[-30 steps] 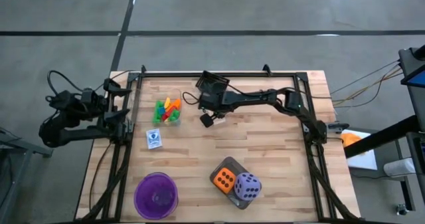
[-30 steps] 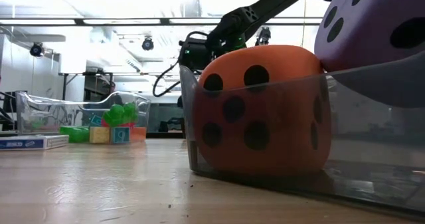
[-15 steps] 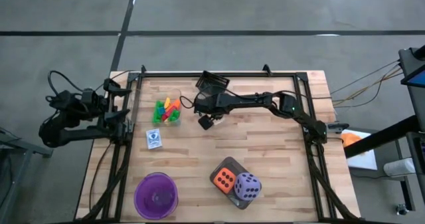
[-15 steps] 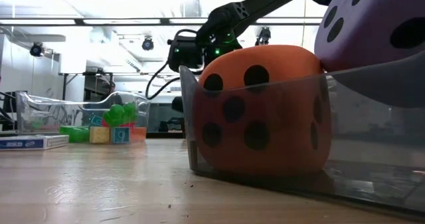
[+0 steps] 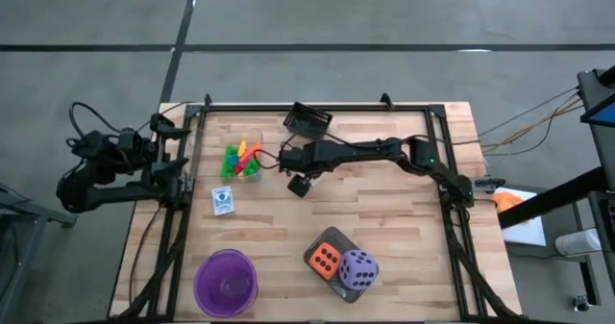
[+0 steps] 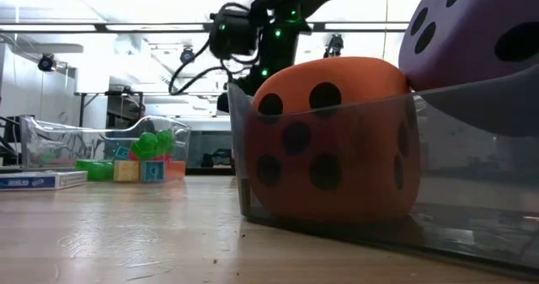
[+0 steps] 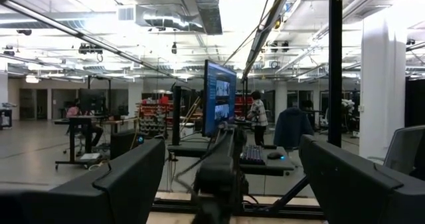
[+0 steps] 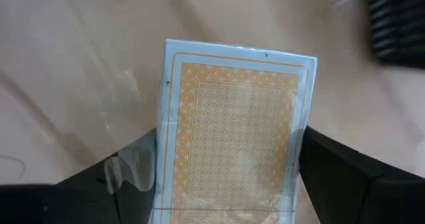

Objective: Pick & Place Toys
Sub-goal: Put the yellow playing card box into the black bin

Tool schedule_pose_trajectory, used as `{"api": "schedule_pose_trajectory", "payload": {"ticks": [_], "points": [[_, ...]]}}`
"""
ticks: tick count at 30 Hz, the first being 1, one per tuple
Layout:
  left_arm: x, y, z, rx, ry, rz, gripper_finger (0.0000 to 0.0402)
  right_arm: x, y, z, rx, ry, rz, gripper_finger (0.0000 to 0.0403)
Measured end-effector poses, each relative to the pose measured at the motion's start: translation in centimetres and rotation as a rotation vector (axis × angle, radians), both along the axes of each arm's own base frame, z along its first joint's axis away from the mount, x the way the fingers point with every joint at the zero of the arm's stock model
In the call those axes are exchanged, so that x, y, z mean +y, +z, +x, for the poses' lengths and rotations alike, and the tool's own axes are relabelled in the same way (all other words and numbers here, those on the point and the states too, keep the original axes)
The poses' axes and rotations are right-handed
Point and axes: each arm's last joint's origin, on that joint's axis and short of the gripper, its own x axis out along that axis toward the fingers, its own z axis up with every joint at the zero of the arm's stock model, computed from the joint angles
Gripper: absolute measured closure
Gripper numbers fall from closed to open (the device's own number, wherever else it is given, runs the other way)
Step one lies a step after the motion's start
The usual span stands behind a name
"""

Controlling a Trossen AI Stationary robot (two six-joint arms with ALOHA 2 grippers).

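Note:
My right gripper [image 5: 287,160] hangs over the table's middle, just right of a clear box of coloured blocks [image 5: 242,161], and is shut on a card with an orange patterned back and white edges [image 8: 232,137]. It shows high in the low view [image 6: 229,29]. The orange die [image 5: 326,259] and the purple die [image 5: 357,269] sit in the grey tray [image 5: 347,240] near the front edge. A blue card pack [image 5: 222,200] lies flat on the table. My left gripper [image 7: 226,184] waits open beyond the table's left edge [image 5: 173,167]. My right gripper holds the card between its two fingers [image 8: 345,177], which stand at the card's two long edges [image 8: 300,164] near its nearer end. The fingers point down at the table. The card's patterned back faces the wrist camera, and the card is lifted clear of the table.
A purple bowl [image 5: 226,283] stands at the front left. A black mesh container [image 5: 308,120] stands at the far edge [image 8: 398,24]. The block box also shows in the low view [image 6: 139,153], with the card pack [image 6: 38,180] beside it.
My right gripper has shut on the card and has risen, with the card in it. The arm has stretched out straighter across the table.

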Motion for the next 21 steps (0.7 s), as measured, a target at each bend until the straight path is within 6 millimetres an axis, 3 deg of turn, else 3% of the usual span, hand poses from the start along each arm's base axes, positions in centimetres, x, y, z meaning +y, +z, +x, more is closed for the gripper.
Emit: {"api": "schedule_pose_trajectory", "payload": {"ticks": [8, 15, 21], "points": [[0.0, -0.1, 0.0, 0.008, 0.001, 0.002, 0.0052, 2.1, 1.8, 1.0, -0.117, 0.177, -0.087, 0.0105], [0.0, -0.1, 0.0, 0.008, 0.001, 0.002, 0.0052, 4.0, 0.8, 2.5, -0.300, 0.342, -0.098, 0.0105], [0.0, -0.1, 0.0, 0.008, 0.001, 0.002, 0.0052, 4.4, 0.3, 2.3, -0.356, 0.372, -0.113, 0.0105]]}}
